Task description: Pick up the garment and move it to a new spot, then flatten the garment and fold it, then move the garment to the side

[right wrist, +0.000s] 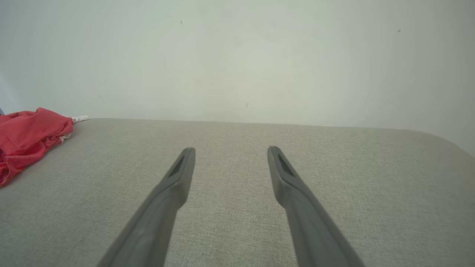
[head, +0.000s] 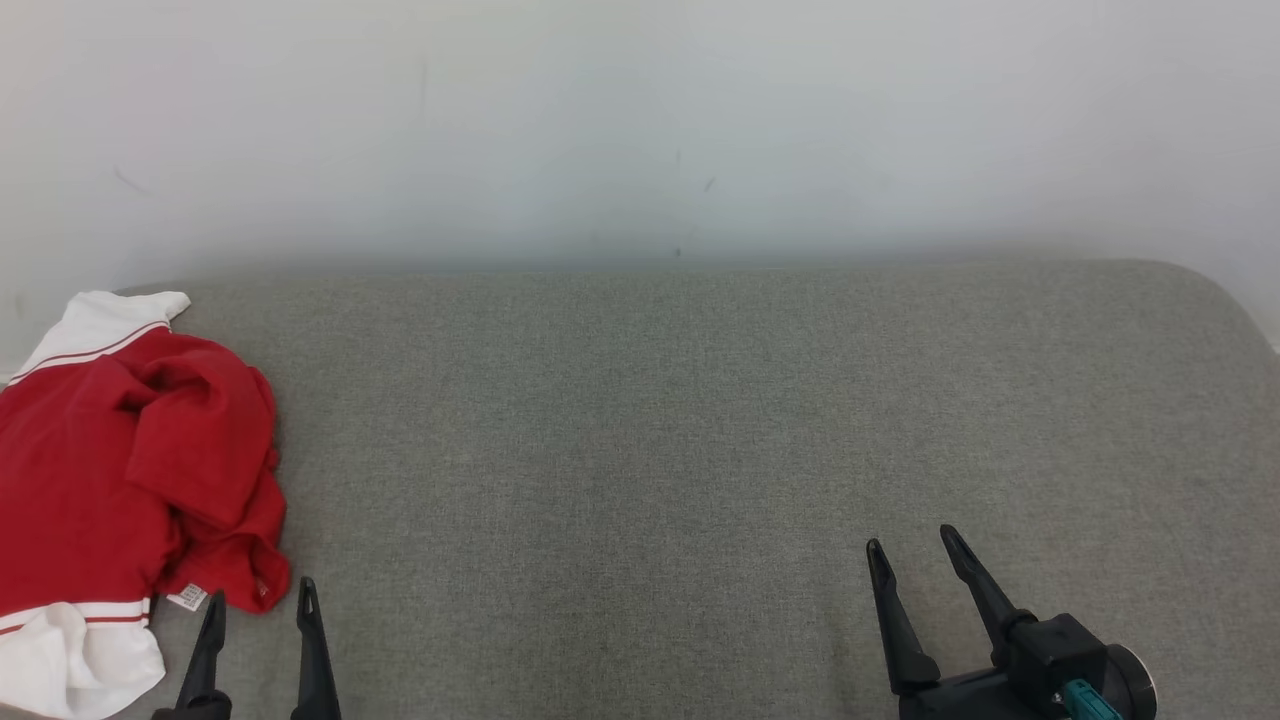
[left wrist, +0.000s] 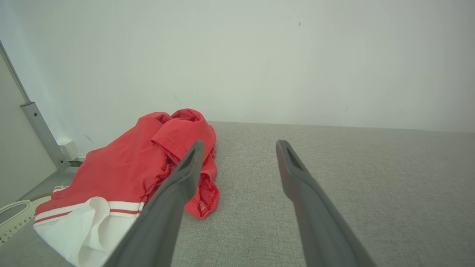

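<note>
A crumpled red garment with white, red-striped trim lies bunched at the far left of the grey fabric surface. My left gripper stands open at the lower left, just right of the garment's lower hem, holding nothing. In the left wrist view the garment lies left of and beyond the left gripper. My right gripper is open at the lower right, well away from the cloth. The right wrist view has the garment at its far left and the open right gripper.
A pale wall rises directly behind the surface. The surface's far right corner is rounded. A grey metal post and a pale basket rim stand off the left end. Bare fabric stretches between the garment and the right gripper.
</note>
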You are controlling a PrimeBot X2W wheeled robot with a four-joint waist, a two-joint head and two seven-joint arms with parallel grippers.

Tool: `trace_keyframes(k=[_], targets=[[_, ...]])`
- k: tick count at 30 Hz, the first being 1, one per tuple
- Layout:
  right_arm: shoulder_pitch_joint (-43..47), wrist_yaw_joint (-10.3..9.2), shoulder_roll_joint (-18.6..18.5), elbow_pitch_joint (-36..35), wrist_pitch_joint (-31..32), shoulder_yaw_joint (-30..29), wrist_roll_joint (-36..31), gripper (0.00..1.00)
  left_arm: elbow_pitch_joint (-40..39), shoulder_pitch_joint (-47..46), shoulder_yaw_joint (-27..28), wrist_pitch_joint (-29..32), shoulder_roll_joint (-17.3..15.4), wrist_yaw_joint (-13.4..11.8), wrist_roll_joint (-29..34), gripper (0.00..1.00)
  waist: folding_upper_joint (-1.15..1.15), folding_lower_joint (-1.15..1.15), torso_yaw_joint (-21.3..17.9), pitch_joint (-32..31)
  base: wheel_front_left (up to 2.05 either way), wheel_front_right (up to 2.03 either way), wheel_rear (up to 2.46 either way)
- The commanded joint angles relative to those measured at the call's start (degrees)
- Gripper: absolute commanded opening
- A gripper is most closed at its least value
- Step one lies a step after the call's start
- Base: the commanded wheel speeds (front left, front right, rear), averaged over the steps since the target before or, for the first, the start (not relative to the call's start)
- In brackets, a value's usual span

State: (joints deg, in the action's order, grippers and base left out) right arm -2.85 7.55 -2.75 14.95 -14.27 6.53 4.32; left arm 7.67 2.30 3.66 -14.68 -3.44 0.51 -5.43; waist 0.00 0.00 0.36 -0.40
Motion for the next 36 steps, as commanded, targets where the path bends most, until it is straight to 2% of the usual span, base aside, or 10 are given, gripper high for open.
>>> trace_keyframes(k=[1,8,13,26,36], targets=[[0.68,-0.12,-0.22,0.05,-0.71,-0.14,-1.19,1.00,-0.22,0.65,0.89,-0.40,-0.17,0.63,1.39,1.00,0.00,0.00,-0.04,-0.12,0.00,0.00,0.00],[0.70,-0.12,-0.20,0.37,-1.06,-0.75,-0.99,1.00,-0.88,0.70,2.42,-0.52,0.02,3.05,2.09,1.00,0.00,0.00,0.03,-0.36,0.00,0.00,0.00],[1.14,-0.12,-0.21,0.41,-1.06,-0.53,-0.57,1.00,-1.52,1.10,2.87,-0.52,0.20,3.88,2.07,1.00,0.00,0.00,0.05,-0.48,0.00,0.00,0.00],[1.93,-0.12,-0.20,-0.13,-1.06,-1.17,0.98,1.00,-4.15,2.57,3.52,-0.51,0.53,5.23,2.12,1.00,0.00,0.00,-0.12,-0.56,0.00,0.00,0.00],[2.43,-0.12,-0.20,-2.47,-1.06,-3.37,3.32,1.00,-2.89,2.51,3.26,-0.52,0.58,5.81,1.17,1.00,0.00,0.00,-0.08,-0.58,0.00,0.00,0.00]])
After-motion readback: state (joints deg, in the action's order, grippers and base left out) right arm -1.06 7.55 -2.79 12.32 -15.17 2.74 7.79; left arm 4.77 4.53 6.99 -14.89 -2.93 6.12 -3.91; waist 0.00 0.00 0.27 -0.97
